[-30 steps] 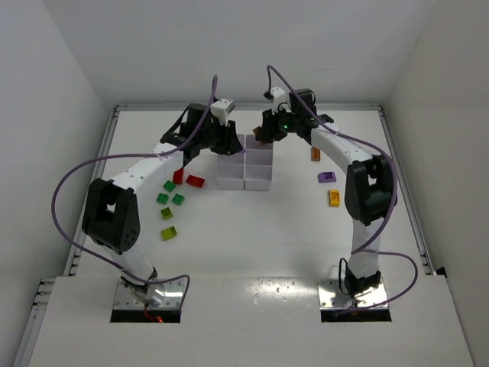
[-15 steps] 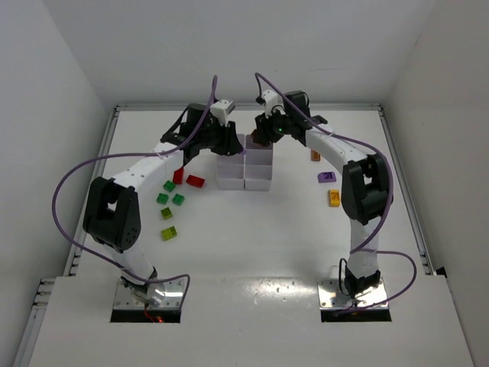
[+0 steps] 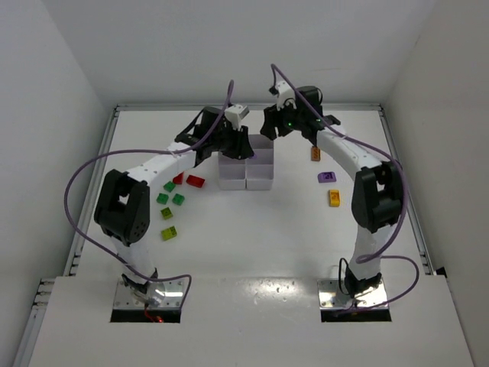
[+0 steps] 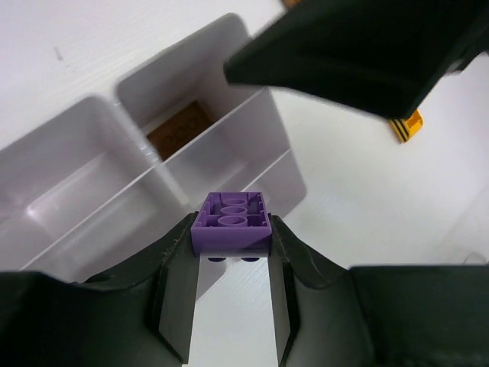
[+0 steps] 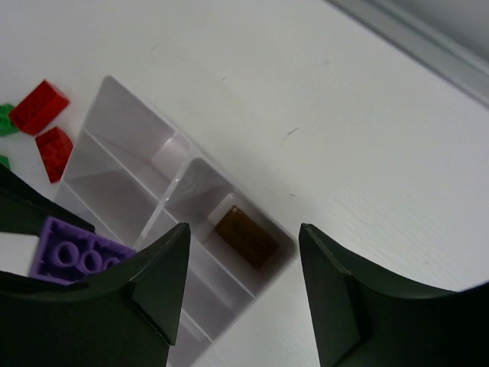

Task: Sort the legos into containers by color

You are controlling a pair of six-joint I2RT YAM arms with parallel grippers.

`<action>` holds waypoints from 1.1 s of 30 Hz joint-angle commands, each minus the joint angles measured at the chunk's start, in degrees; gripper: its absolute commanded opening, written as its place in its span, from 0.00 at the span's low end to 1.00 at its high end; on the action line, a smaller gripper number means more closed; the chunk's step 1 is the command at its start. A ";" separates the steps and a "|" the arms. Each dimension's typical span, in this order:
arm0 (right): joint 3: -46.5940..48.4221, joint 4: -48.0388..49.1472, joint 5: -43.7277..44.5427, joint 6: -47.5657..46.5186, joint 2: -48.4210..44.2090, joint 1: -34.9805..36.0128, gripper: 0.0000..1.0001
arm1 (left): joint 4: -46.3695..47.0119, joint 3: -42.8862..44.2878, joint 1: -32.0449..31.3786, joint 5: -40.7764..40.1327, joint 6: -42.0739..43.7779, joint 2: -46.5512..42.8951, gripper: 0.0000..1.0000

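The white six-compartment tray (image 3: 260, 182) stands at the back middle of the table. My left gripper (image 3: 246, 145) is shut on a purple brick (image 4: 231, 222) and holds it above the tray's wall (image 4: 114, 191). The purple brick also shows in the right wrist view (image 5: 72, 248). My right gripper (image 3: 267, 131) is open and empty above the tray's far right corner. An orange-brown brick (image 5: 246, 237) lies in that corner compartment, between my open right fingers (image 5: 164, 275) in the wrist view. It also shows in the left wrist view (image 4: 179, 130).
Left of the tray lie two red bricks (image 3: 196, 181), three green ones (image 3: 162, 198) and two lime-yellow ones (image 3: 169, 233). To its right lie an orange-brown brick (image 3: 315, 154), a purple one (image 3: 327, 177) and a yellow one (image 3: 334, 197).
My left gripper has moved right over the tray with the purple brick. My right gripper has moved only a little and is still above the tray's far corner.
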 commanded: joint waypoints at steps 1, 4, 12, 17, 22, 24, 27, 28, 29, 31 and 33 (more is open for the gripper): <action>-1.35 4.53 4.12 4.82 -7.63 -2.63 0.59 | 3.47 3.94 -2.91 -1.07 -0.51 1.93 0.00; -3.19 4.00 6.06 5.87 -9.21 -4.48 0.59 | 3.47 5.87 -4.32 -2.66 -1.13 4.30 0.00; -5.75 1.80 7.30 9.75 -9.22 -10.28 0.59 | 3.47 7.72 -6.61 -10.64 -4.12 8.96 0.00; -7.06 1.27 6.78 11.50 -9.22 -13.53 0.60 | 3.47 10.44 -6.61 -14.87 -5.34 11.07 0.04; -7.07 1.27 6.25 12.03 -7.81 -14.59 0.60 | 3.47 11.50 -6.61 -16.20 -6.58 12.30 0.15; -7.07 0.75 6.25 12.03 -6.50 -14.59 0.60 | 4.70 11.50 -6.61 -14.80 -6.58 12.30 0.22; -7.07 0.22 6.25 12.56 -5.00 -14.59 0.60 | 7.68 8.96 -7.13 -13.39 -6.58 9.94 0.54; -7.59 0.22 7.46 12.56 -5.00 -14.59 0.60 | 8.74 8.09 -7.13 -13.38 -6.58 9.23 0.71; -7.60 0.74 8.00 13.17 -5.00 -14.59 0.60 | 10.14 6.86 -7.13 -12.86 -6.58 7.92 0.71; -8.21 0.75 11.32 13.78 -3.77 -14.59 0.60 | 10.15 6.85 -7.66 -12.86 -6.58 6.86 0.71; -8.21 0.22 16.75 14.40 -2.90 -13.89 0.58 | 11.55 5.18 -7.66 -12.86 -6.58 4.67 0.71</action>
